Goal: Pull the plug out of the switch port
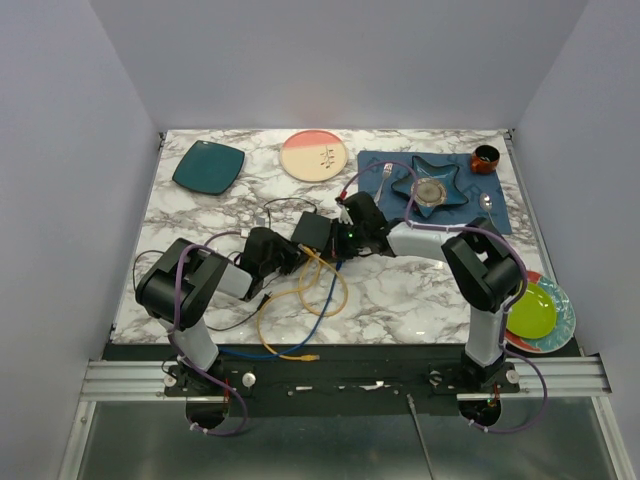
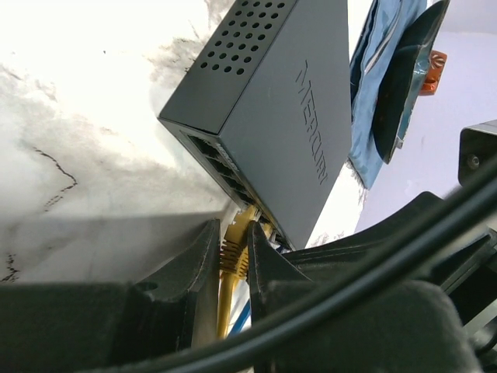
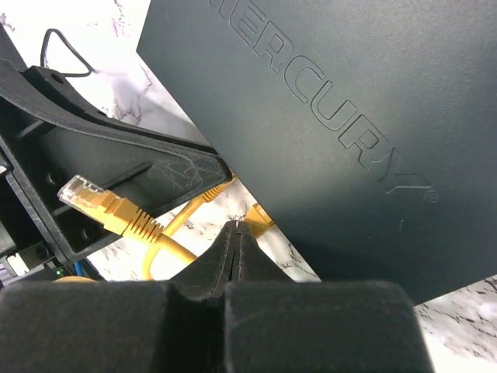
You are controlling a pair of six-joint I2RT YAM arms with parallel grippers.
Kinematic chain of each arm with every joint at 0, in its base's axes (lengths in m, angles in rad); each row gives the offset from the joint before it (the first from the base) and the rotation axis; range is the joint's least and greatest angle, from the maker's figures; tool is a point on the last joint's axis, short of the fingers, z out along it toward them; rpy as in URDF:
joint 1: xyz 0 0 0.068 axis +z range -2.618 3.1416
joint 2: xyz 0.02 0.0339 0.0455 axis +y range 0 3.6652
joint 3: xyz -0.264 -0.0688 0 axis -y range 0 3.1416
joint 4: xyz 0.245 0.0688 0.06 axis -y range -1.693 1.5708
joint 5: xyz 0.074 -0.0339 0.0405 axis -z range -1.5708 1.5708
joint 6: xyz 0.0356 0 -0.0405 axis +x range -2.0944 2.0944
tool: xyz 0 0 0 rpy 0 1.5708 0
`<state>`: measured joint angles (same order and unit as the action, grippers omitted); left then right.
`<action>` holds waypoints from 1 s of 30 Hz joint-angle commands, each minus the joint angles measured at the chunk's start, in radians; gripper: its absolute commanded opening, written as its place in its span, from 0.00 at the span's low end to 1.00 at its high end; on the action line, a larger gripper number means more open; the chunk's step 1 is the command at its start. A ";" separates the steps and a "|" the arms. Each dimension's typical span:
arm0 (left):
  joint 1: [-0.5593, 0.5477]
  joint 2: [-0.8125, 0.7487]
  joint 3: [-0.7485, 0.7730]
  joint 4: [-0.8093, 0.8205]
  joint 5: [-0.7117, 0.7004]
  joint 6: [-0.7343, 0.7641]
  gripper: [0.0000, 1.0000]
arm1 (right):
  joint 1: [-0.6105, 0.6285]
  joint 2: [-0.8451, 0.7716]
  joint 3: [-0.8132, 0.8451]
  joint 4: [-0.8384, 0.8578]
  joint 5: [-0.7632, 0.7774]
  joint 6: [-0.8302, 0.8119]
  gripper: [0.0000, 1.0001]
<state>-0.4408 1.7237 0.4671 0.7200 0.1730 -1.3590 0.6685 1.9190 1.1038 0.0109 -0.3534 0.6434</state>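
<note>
The switch, a flat matte-black box, lies at the table's middle; it also shows in the left wrist view and the right wrist view. My left gripper is shut on a yellow plug whose front end sits at the switch's socket row. My right gripper is shut and empty, its tips close to the switch's edge beside another yellow plug. A loose yellow plug with a clear tip lies by the left gripper.
Yellow cable loops and a blue cable trail toward the front edge. A dark teal plate, a pink plate, a blue mat with a star dish, an orange cup, stacked plates.
</note>
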 commanded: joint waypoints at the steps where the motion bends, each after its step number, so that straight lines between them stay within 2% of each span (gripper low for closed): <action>1: 0.013 0.028 -0.051 -0.131 -0.073 0.023 0.00 | 0.006 0.038 0.048 -0.078 0.085 -0.010 0.01; 7: 0.013 0.008 -0.081 -0.129 -0.064 0.032 0.00 | 0.006 0.078 0.128 -0.143 0.137 -0.004 0.01; 14: 0.013 -0.021 -0.110 -0.143 -0.064 0.044 0.00 | 0.006 0.086 0.146 -0.155 0.162 0.021 0.01; 20: 0.019 -0.125 -0.131 -0.218 -0.089 0.073 0.00 | 0.006 0.051 0.143 -0.155 0.166 0.019 0.01; 21: 0.022 -0.175 -0.122 -0.270 -0.104 0.096 0.00 | 0.006 0.017 0.134 -0.155 0.171 0.016 0.01; 23: 0.025 -0.237 -0.101 -0.342 -0.128 0.127 0.00 | 0.006 -0.030 0.119 -0.155 0.203 -0.007 0.10; 24: 0.027 -0.301 -0.075 -0.417 -0.160 0.165 0.00 | 0.006 -0.055 0.104 -0.163 0.220 -0.016 0.24; 26: 0.030 -0.366 -0.047 -0.490 -0.205 0.201 0.00 | 0.006 -0.135 0.088 -0.183 0.278 -0.046 0.41; 27: 0.030 -0.424 -0.021 -0.560 -0.222 0.216 0.00 | 0.006 -0.162 0.082 -0.208 0.300 -0.056 0.56; 30: 0.034 -0.521 0.024 -0.683 -0.286 0.262 0.00 | 0.006 -0.238 0.054 -0.259 0.350 -0.079 0.67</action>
<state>-0.4179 1.3407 0.4122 0.3019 0.0288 -1.2083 0.6792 1.7889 1.1866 -0.1757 -0.1307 0.6178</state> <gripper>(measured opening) 0.173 0.619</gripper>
